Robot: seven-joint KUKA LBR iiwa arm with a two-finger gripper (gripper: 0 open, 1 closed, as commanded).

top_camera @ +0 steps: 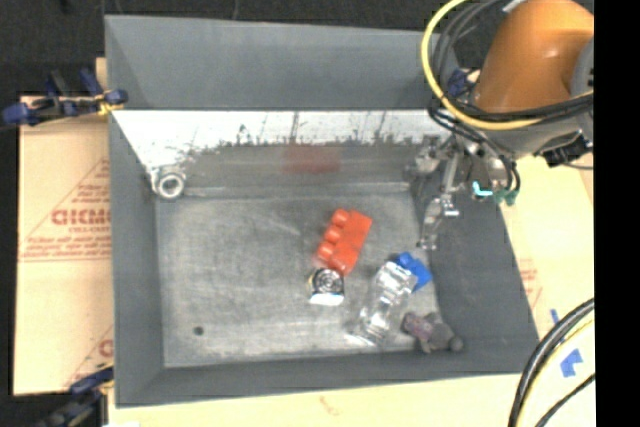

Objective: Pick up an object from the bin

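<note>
My gripper (437,220) hangs at the right side of the bin, close to the right wall and just behind a clear plastic bottle (380,310). The bottle lies on the bin floor with its blue cap (411,271) pointing towards the gripper. A red ridged block (343,240) lies to the gripper's left, near the middle of the bin. In front of the block sits a small round black and silver thing (326,286). I see nothing held in the gripper.
A dark grey-purple lump (431,332) lies at the front right corner, beside the bottle's base. A small silver ring (168,183) rests in the back left corner. The orange-covered arm reaches in over the right wall.
</note>
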